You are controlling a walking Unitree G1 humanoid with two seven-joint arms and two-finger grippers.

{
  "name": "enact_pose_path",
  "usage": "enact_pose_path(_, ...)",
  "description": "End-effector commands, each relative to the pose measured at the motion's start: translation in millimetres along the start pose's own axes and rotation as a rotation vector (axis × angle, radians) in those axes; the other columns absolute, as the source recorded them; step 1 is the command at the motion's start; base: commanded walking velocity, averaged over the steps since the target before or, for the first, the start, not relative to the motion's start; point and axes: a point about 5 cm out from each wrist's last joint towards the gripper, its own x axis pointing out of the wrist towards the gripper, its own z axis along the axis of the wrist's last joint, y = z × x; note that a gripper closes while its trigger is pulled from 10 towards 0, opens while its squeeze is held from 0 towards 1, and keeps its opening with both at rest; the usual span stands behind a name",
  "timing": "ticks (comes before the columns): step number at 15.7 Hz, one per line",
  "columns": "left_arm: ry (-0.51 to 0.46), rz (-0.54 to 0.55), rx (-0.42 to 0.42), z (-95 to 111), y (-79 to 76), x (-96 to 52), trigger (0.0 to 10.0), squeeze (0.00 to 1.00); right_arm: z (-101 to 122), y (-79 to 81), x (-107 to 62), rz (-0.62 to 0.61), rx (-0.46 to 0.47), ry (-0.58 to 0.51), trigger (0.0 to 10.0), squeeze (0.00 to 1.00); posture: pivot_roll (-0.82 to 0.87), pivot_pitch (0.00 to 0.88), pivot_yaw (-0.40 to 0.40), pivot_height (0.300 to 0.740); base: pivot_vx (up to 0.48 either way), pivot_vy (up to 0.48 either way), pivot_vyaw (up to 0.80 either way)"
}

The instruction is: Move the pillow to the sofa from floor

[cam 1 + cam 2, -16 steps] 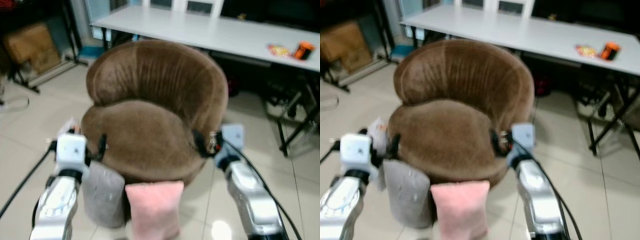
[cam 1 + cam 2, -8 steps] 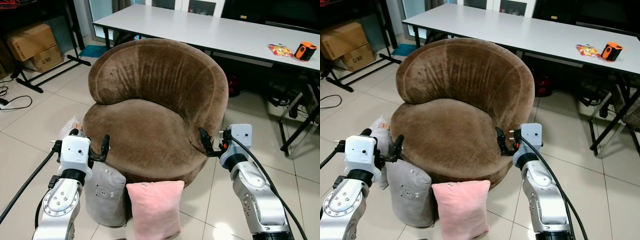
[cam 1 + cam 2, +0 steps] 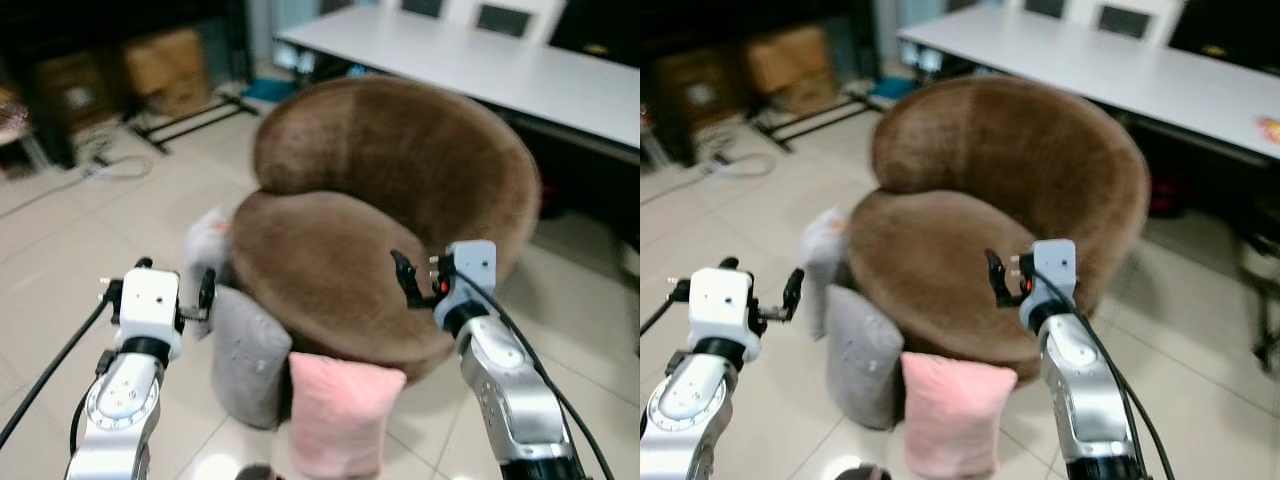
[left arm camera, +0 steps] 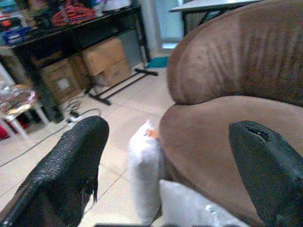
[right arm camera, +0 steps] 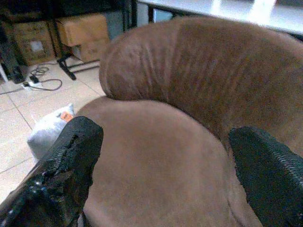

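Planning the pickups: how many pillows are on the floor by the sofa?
3. A pink pillow at the sofa's front, a grey pillow leaning beside it, and a white pillow further back at the sofa's side. Others may be hidden behind the sofa.

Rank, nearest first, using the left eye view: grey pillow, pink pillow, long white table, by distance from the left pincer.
1. Grey pillow: on the floor just right of the left pincer.
2. Pink pillow: on the floor beyond the grey one, further right.
3. Long white table: behind the brown sofa.
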Motion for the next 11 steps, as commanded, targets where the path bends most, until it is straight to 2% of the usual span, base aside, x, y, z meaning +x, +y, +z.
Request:
enact_pose_path(1,-0.019,-0.008,-0.012,2.8,-1.3,1.8,10.0,0.68,0.4,-2.3,0.9,-0.026,-0.002,-0.009,10.0,0.00,-0.04,0.000,-0.033,0.740,0.247,0.000,0.00)
enact_pose_path(3,-0.023,-0.010,-0.015,3.4,-1.3,1.4,10.0,0.68,-0.8,-4.1,0.3,-0.024,0.006,0.006,10.0,0.00,-0.05,0.000,-0.033,0.740,0.347,0.000,0.00)
enact_pose_path(4,-0.022,-0.010,-0.015,3.8,-1.3,1.3,10.0,0.68,0.0,-5.9,0.1,-0.019,-0.042,0.014,10.0,0.00,-0.04,0.000,-0.034,0.740,0.368,0.000,0.80)
enact_pose_path(7,-0.024,-0.010,-0.015,4.2,-1.1,0.9,10.0,0.68,-2.1,-2.8,0.7,0.010,0.000,0.024,10.0,0.00,-0.04,0.000,-0.037,0.740,0.375,0.000,0.80)
enact_pose_path(9,-0.027,-0.007,-0.011,4.4,-0.5,1.0,10.0,0.66,-1.9,-2.3,0.6,0.012,0.034,0.021,10.0,0.00,-0.04,0.000,-0.038,0.740,0.313,0.000,0.00)
enact_pose_path(11,-0.028,0.004,-0.007,4.4,0.6,1.1,10.0,0.64,-2.6,0.8,0.2,0.048,0.051,0.034,10.0,0.00,-0.04,0.000,-0.040,0.740,0.000,0.000,0.00)
